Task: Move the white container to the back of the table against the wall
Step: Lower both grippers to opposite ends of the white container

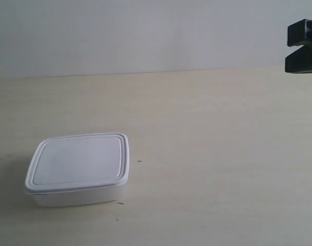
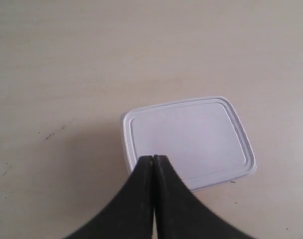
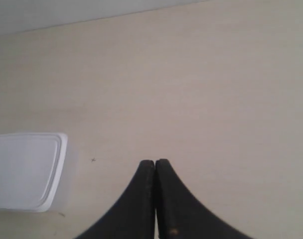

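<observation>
— On the near part of the tabletop [image 1: 222,154], toward the exterior view's left, your white container [image 1: 78,166] lay flat with its lid up, well apart from the wall [image 1: 145,31]. By my reading, none of the move was done yet.

— And the end effectors?

— Both were clenched on nothing. Your left end effector [image 2: 154,158] hung over the container's edge, fingers pressed together. Your right end effector [image 3: 155,162] was likewise closed over bare tabletop, with the container off at the rim of its view. The exterior view showed only a black piece of the arm [image 1: 304,46] at its right edge, up by the wall line.

— How should the approach have gone?

— You had to spread the left fingers before coming down; shut as they were, they could only push. For a grasp, you should have taken the box across its short span, low on the side walls rather than on the lid rim, which might have popped loose. For a slide, you should have pressed square on the middle of the near long wall, so it would not swivel.

— Which way did it point?

— Its long axis ran across the exterior view, nearly parallel to the line where tabletop met wall, skewed only slightly. You needed little turning: a straight run back would likely have set a long side against the wall.
</observation>
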Action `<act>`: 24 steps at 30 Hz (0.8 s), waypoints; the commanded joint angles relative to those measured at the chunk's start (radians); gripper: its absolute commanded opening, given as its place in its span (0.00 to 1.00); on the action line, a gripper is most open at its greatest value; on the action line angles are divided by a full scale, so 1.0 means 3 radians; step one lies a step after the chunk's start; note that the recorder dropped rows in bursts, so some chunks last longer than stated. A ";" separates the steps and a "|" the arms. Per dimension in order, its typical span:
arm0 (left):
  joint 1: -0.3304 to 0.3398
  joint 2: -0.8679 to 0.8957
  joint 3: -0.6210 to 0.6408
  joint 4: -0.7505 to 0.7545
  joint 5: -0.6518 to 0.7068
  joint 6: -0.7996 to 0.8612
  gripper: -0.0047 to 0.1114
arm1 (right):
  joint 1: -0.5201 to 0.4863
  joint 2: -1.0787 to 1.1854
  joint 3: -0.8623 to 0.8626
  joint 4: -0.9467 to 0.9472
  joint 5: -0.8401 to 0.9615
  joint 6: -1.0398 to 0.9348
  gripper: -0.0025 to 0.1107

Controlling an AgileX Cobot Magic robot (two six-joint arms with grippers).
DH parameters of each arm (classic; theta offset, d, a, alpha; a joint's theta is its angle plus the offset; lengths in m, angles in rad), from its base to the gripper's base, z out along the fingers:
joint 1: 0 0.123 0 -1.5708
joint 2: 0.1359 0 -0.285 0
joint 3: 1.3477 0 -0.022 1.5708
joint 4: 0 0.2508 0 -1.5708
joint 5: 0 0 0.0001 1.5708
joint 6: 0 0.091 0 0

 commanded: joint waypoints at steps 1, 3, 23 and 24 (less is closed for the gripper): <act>-0.0017 0.0011 -0.0017 0.0020 0.0024 0.0073 0.04 | -0.0005 0.0283 -0.0133 0.0188 0.0309 -0.0143 0.02; -0.0017 0.0011 -0.0017 0.0020 0.0024 0.0073 0.04 | -0.0005 0.0414 -0.0229 0.0213 0.0427 -0.0143 0.02; -0.0017 0.0005 0.0291 -0.0677 0.0366 0.0418 0.04 | 0.1385 0.1649 -0.1457 -0.0054 0.0951 0.0072 0.02; -0.0017 -0.0001 0.0350 -0.0722 0.0366 0.0418 0.04 | 0.1469 0.1678 -0.1457 -0.0054 0.0951 0.0088 0.02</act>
